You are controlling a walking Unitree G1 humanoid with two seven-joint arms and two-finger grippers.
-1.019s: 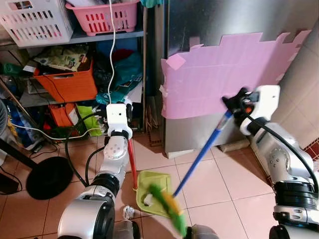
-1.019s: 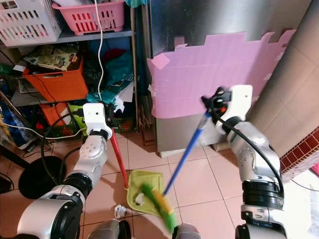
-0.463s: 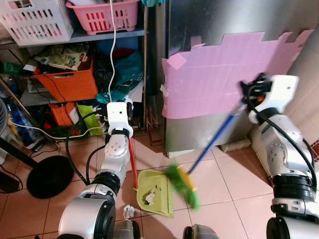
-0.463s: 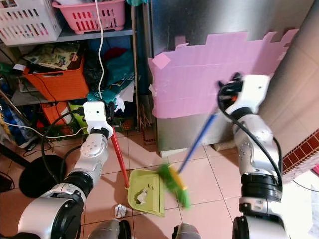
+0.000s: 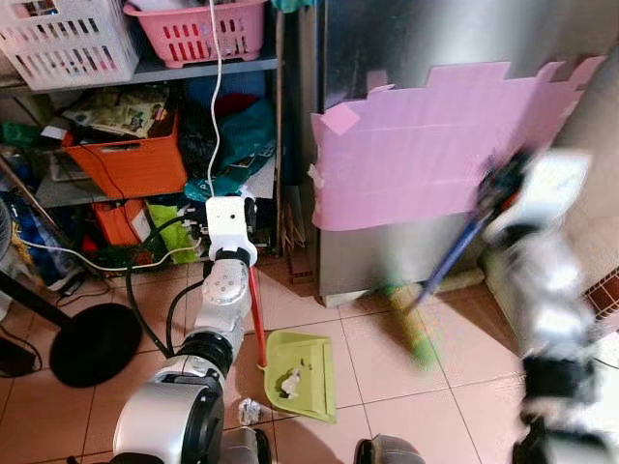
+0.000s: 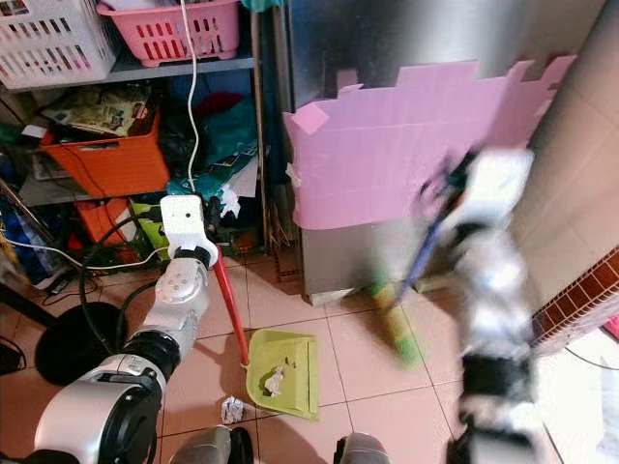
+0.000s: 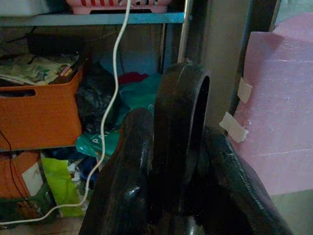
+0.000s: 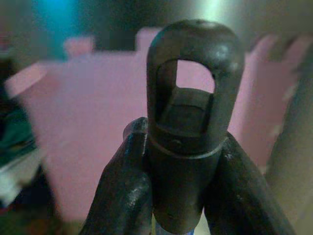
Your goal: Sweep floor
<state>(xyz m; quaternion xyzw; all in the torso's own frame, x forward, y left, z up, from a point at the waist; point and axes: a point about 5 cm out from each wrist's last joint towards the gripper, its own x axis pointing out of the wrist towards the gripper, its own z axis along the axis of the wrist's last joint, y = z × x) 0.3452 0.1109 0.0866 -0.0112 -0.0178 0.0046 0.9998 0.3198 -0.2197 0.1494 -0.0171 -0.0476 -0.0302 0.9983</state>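
Right gripper (image 8: 171, 196) clamps the broom (image 5: 411, 324) handle, its head blurred mid-swing by the fridge base. Left gripper (image 7: 168, 196) grips the dustpan (image 5: 302, 372) handle, pan resting on tile. Risk: a fast stroke may scatter the crumpled paper (image 5: 250, 412) or knock the pan.

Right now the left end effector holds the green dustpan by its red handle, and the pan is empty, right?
Not empty. The left eye view shows white scraps of litter lying in the green dustpan. The rest stands: the left end effector holds it by its red handle.
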